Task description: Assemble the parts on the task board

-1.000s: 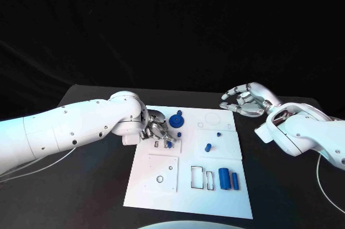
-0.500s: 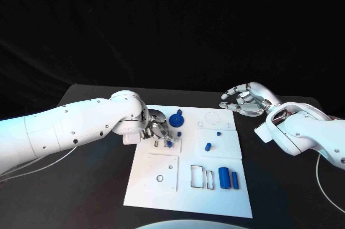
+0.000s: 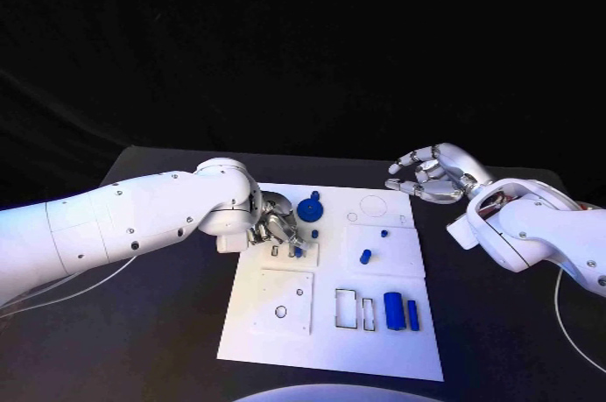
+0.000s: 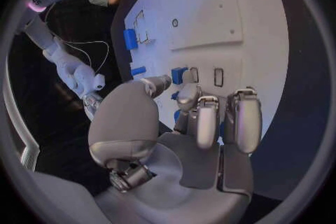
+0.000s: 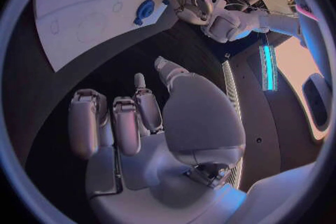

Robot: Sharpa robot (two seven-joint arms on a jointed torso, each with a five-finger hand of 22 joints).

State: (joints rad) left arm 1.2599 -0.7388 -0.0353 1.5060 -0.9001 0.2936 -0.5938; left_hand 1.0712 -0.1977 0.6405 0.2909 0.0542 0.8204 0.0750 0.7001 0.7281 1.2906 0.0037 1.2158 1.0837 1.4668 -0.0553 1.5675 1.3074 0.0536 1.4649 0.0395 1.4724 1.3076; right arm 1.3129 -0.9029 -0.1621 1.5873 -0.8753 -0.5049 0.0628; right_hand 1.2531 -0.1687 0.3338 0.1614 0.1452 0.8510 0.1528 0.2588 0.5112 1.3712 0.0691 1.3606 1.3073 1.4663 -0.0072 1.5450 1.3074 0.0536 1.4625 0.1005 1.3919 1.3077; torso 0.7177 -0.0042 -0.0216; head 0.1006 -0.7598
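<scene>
The white task board (image 3: 379, 349) lies mid-table. My left hand (image 3: 280, 229) rests over its far-left area. The thumb and a finger are around a small blue block (image 3: 298, 251) standing by two narrow slots; the left wrist view shows the block (image 4: 179, 74) between those fingertips (image 4: 159, 83). A blue gear (image 3: 311, 212) sits just beyond that hand. Small blue pegs (image 3: 365, 257) stand mid-board, and two blue cylinders (image 3: 393, 312) lie near the front right. My right hand (image 3: 433, 176) hovers off the board's far right corner, fingers loosely curved, holding nothing.
Rectangular cutouts (image 3: 346, 307) and a round hole (image 3: 280, 312) mark the board's front half. Black table (image 3: 151, 332) surrounds the board on every side. In the right wrist view the board (image 5: 70, 5) and my left hand (image 5: 189, 3) lie ahead of the right fingers.
My left hand has shifted slightly over the small blue block. The right hand has barely moved.
</scene>
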